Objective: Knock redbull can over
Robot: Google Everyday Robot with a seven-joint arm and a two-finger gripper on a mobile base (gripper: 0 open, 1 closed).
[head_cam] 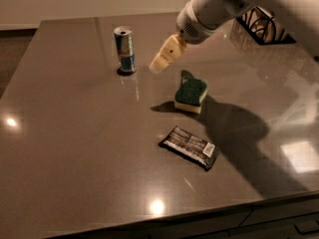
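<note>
I can't read anything from here: the slim blue-and-silver metal can [124, 49] shows only a red blotch, the dark foil wrapper [190, 147] just pale smudges. The cream-coloured end effector [156, 66] hovers just right of the can.

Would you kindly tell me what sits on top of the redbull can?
Nothing rests on the redbull can; its silver top shows fully, uncovered. The gripper hovers beside it, on the sponge's side, not touching.

Smooth white rounded arm [219, 6], cream-yellow jaws at its tip.
</note>
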